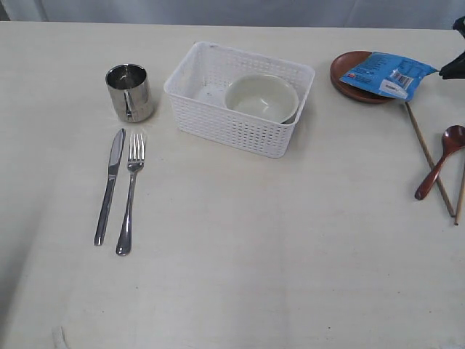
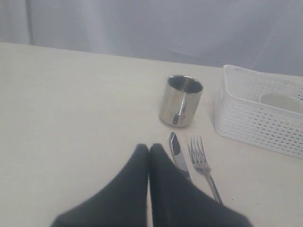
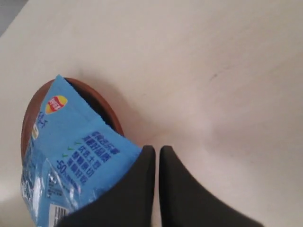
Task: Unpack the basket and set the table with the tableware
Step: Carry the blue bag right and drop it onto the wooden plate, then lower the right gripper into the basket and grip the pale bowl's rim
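Observation:
The white basket (image 1: 218, 120) stands mid-table (image 1: 254, 240) with the cream bowl (image 1: 261, 97) inside it. Left of it are the steel cup (image 1: 129, 92), knife (image 1: 109, 185) and fork (image 1: 131, 193). At the right, the brown plate (image 1: 347, 73) carries a blue snack packet (image 1: 389, 74). The wooden spoon (image 1: 439, 163) and chopsticks (image 1: 429, 156) lie nearer the front. My right gripper (image 3: 157, 149) is shut on the packet's (image 3: 75, 156) corner. My left gripper (image 2: 149, 147) is shut and empty, high above the table.
A grey curtain hangs behind the table's far edge. The right gripper (image 1: 452, 67) shows only at the right border of the exterior view. The left arm is outside that view. Bare tabletop stretches in front of the basket.

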Controlling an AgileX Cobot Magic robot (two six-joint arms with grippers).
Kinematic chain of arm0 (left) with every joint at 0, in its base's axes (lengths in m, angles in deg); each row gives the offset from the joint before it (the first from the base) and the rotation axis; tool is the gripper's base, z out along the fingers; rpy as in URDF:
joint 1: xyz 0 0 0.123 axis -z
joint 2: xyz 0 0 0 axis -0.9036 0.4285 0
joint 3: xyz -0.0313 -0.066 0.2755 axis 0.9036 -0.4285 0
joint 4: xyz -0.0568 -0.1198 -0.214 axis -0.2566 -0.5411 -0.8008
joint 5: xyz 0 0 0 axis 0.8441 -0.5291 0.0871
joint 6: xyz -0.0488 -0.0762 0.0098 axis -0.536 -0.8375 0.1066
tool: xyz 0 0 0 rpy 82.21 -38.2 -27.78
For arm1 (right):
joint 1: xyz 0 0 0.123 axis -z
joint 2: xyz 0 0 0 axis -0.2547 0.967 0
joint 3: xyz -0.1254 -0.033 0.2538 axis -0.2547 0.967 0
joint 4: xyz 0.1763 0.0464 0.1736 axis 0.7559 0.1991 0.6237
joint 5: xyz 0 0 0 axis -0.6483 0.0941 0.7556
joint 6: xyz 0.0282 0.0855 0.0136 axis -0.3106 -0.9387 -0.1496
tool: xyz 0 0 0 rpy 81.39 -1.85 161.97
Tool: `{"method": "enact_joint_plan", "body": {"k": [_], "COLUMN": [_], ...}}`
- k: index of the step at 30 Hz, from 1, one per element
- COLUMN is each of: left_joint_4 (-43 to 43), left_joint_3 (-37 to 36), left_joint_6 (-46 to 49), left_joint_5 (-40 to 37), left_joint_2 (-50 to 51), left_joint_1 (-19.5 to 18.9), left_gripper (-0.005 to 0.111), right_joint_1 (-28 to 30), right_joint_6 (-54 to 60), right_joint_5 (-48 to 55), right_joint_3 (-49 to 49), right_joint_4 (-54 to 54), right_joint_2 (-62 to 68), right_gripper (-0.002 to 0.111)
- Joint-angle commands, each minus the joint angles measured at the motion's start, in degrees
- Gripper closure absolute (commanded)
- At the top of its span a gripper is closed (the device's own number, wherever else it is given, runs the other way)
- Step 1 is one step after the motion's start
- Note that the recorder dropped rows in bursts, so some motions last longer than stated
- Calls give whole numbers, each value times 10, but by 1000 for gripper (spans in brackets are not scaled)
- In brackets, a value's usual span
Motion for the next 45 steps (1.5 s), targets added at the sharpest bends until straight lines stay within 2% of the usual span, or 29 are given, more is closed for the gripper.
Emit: {"method": "enact_joint_plan", "body": {"k": [1, 7, 12, 14, 16, 20, 23, 29, 35, 38, 42, 45], "left_joint_4": [-3, -3, -3, -3, -3, -3, -3, -3, -3, -3, -3, -3], "left_joint_3": [-2, -2, -2, -2, -2, -2, -2, -2, -2, -2, -2, -2], "left_joint_6": [0, 0, 0, 0, 0, 0, 0, 0, 0, 0, 0, 0], "left_joint_5": [6, 6, 6, 6, 6, 6, 6, 6, 6, 6, 6, 6], "left_joint_2": [-2, -2, -2, -2, -2, -2, -2, -2, -2, -2, -2, -2], "left_joint_1": [-1, -1, -1, -1, -1, -1, -1, -1, -1, -1, -1, -1], "left_gripper": [107, 107, 107, 107, 107, 107, 107, 107, 107, 107, 107, 107], "right_joint_1": [-31, -69, -60, -48, -41, -40, -67, -167, -304, -380, -489, -547], "right_joint_6": [5, -3, -103, -108, -92, 25, 67, 78, 60, -14, -202, -301], "right_joint_5": [-24, -15, 1, 10, 18, 62, 101, 127, 146, 136, 130, 130], "right_joint_3": [-1, -27, -70, -82, -84, -84, -84, -84, -84, -88, -113, -128], "right_joint_4": [10, -26, -156, -161, -122, 66, 153, 123, 75, -39, -316, -404], "right_joint_2": [1, 13, -15, -27, -39, -54, -64, -99, -127, -133, -134, -134], "right_gripper": [104, 104, 104, 104, 104, 104, 104, 104, 104, 102, 96, 88]}}
